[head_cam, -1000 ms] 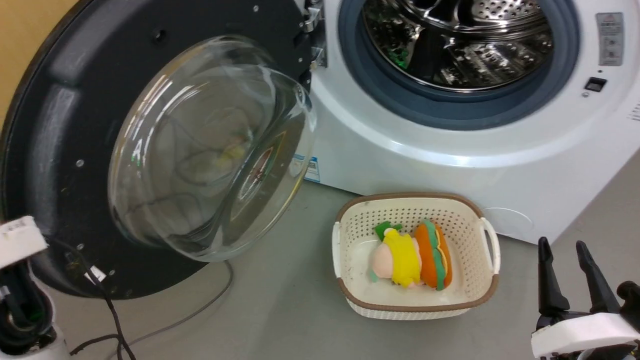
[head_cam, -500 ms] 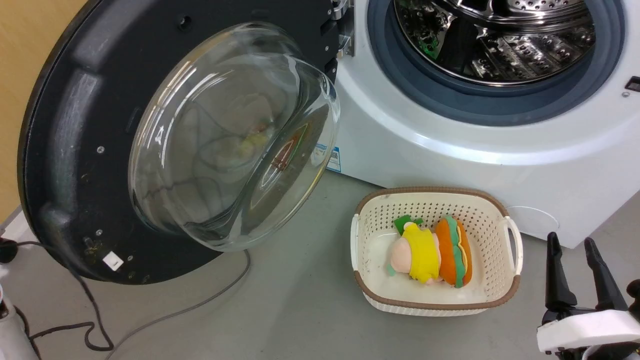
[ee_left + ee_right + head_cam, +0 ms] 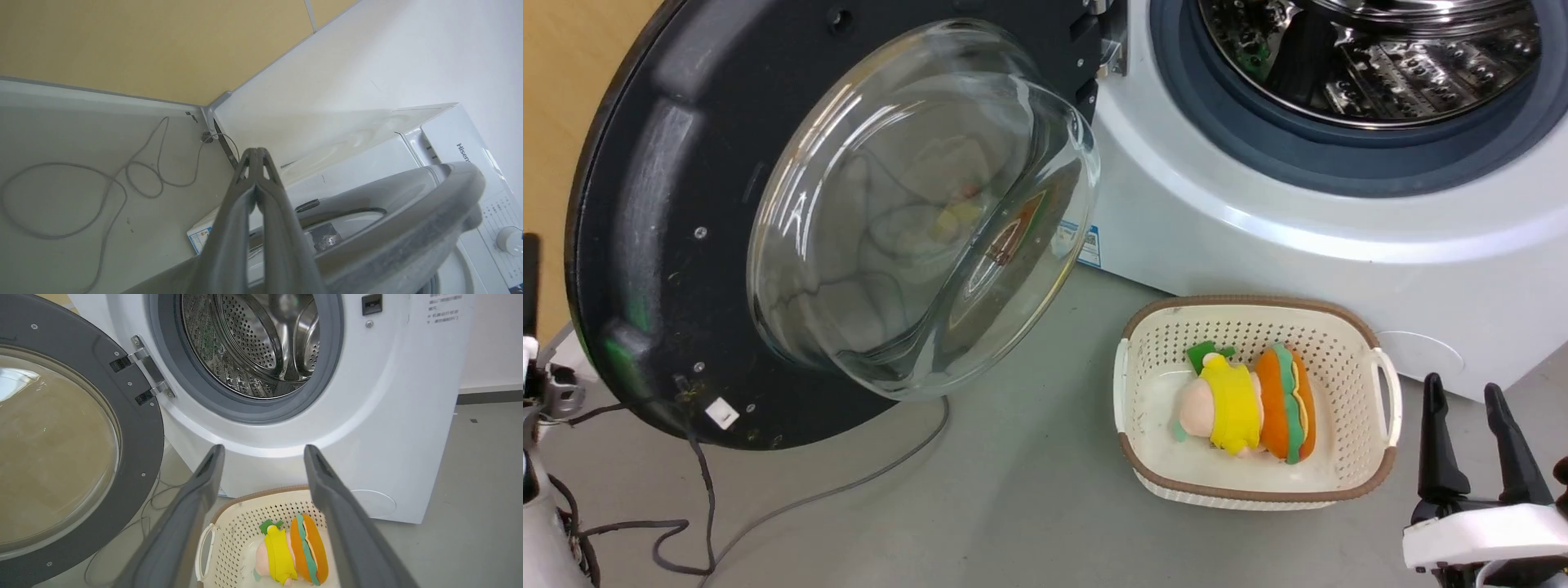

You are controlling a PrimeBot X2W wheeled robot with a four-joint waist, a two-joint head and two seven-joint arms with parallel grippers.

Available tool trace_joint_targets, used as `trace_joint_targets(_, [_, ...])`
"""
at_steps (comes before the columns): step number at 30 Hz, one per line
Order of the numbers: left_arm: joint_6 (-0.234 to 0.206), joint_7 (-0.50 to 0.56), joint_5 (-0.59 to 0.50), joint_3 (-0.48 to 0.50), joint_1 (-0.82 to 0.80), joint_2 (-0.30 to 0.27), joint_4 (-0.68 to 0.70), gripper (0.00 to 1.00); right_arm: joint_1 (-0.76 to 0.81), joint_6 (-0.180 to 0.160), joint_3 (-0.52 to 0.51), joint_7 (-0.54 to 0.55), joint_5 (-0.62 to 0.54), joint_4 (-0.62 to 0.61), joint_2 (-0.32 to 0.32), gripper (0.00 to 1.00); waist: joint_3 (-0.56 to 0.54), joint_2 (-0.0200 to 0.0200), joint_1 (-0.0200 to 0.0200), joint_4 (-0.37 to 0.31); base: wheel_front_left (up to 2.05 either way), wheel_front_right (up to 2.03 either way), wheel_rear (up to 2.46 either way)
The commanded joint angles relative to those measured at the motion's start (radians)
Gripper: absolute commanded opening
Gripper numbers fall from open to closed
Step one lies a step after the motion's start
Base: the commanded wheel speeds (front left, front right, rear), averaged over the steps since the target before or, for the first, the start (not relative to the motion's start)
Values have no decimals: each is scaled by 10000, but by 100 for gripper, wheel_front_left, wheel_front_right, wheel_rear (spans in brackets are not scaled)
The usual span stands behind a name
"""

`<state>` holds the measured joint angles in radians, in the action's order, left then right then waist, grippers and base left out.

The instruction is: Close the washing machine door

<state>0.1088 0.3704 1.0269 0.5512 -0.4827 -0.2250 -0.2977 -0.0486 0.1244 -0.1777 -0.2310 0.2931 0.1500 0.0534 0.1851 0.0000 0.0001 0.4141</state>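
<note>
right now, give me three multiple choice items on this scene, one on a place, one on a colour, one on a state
1. Where is the basket? A inside the drum; B on the floor before the washing machine; C on top of it.
2. What colour are its walls? A red; B black; C cream.
3. How is the washing machine door? A wide open; B shut; C ajar by a crack.
Answers: 1 B, it rests on grey floor. 2 C, pale perforated walls. 3 A, it stands swung far out.
</note>
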Motion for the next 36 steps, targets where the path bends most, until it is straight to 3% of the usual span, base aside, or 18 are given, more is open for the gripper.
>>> trace_joint_targets(1, [97,376,472,-7,12,-122,-6,0,-135,59,-41,-95,169,55,-28,100,26,0,-1,47,0,0,0])
trace_joint_targets(9, [192,2091,2225,-757,841,-314,1075,0,-135,62,-243,-262,413,138,-31,100,128,0,-1,303,0,0,0])
trace_joint_targets(15, [217,3166,3094,-1933,1589,-305,2035,0,-130,63,-331,-308,452,163,-32,100,123,0,-1,468,0,0,0])
trace_joint_targets(27, [218,3943,4305,-3503,2933,-35,4332,0,-57,63,-321,-308,436,89,-32,100,41,0,-1,430,0,0,0])
trace_joint_targets(36, [218,4033,4268,-4903,3401,233,5514,0,-188,63,-229,-308,353,61,-32,100,123,0,-1,58,0,0,0])
